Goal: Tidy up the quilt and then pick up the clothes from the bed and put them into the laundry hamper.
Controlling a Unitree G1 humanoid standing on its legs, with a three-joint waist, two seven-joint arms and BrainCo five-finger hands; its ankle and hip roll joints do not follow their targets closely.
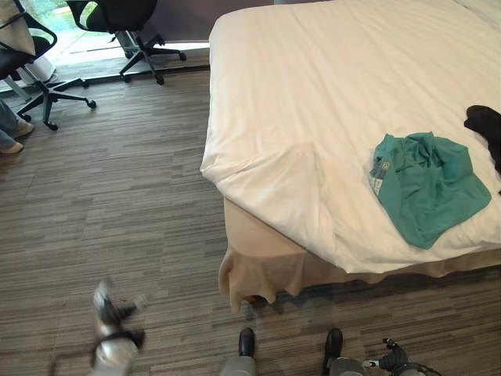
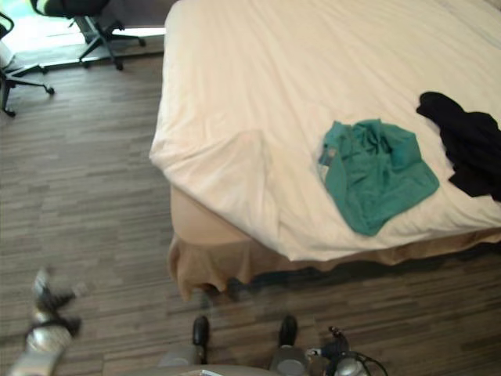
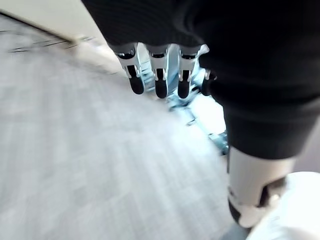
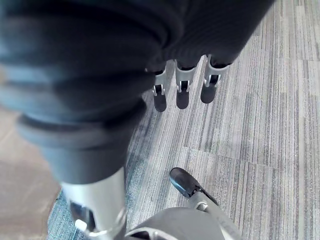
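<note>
A white quilt [image 1: 337,86] covers the bed, with a folded-over flap at its near left corner [image 1: 293,176]. A teal garment [image 1: 427,184] lies crumpled on the quilt near the bed's front edge. A black garment [image 2: 470,145] lies to its right. My left hand [image 1: 113,329] hangs low over the floor, well to the left of the bed; its fingers [image 3: 157,82] are straight and hold nothing. My right hand [image 1: 391,360] hangs by the bed's front edge, its fingers [image 4: 182,92] relaxed above the floor with nothing in them.
A tan bed skirt [image 1: 262,270] droops at the bed's near corner. Black office chairs [image 1: 125,23] stand at the back left by a bright window. A person's shoes [image 1: 12,137] show at the left edge. Grey striped floor [image 1: 117,204] spreads left of the bed.
</note>
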